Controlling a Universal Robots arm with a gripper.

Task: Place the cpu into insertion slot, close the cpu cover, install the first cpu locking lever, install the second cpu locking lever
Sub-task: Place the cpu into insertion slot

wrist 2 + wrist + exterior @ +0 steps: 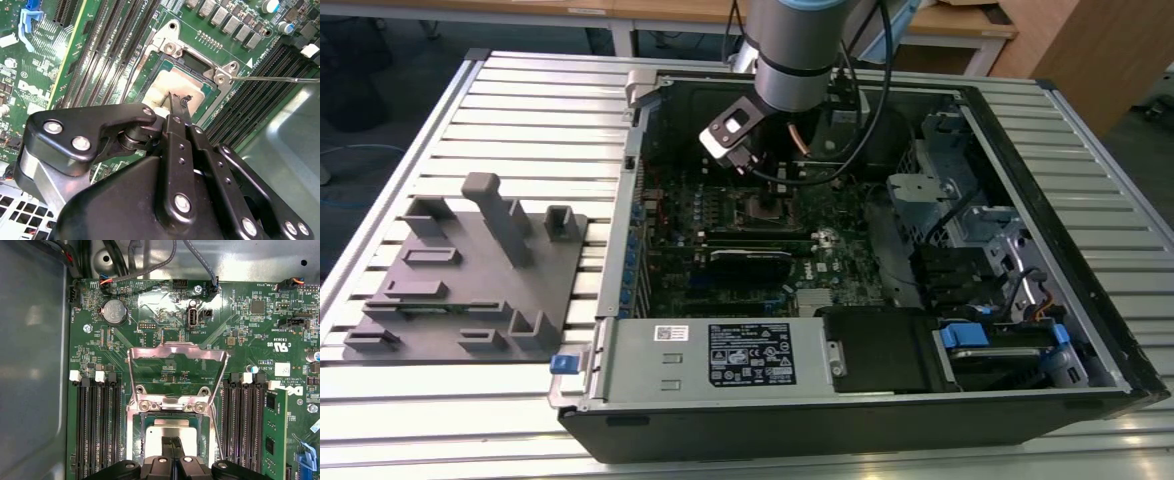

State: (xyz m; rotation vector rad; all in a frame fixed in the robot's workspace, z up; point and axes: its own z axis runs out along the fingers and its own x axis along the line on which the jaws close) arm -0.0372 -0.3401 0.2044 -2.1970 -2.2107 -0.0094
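In the exterior view, a grey moulded fixture (pixel 467 270) of posts and pockets sits at that view's left on the ribbed aluminium table (pixel 520 120). Right of it lies the open black case (pixel 881 428). The arm (pixel 794 50) hangs from above into it, over the green board (pixel 694 225), and grey metal drive bays (pixel 947 190) stand at the far right. The wrist views give close detail that the wide view cannot. The first wrist view shows long black memory slots (pixel 97 430) on either side of the slot (pixel 140 440), a dark square rim edged in bright metal. The cpu (pixel 172 429) lies flat inside the slot, its dull silver-bronze top smooth and matt. The cover (pixel 175 349), a thin shiny steel frame, stands raised at the slot's far edge, with board showing through its square window. The gripper (pixel 172 440) is over the cpu with its two narrow black fingers (pixel 167 450) pressed together, no gap between them, and their tips down at the cpu's top. The second wrist view adds the gripper's black pinned linkage (pixel 180 165). It also shows a thin steel lever (pixel 275 79) jutting sideways from the slot's corner across the memory slots.
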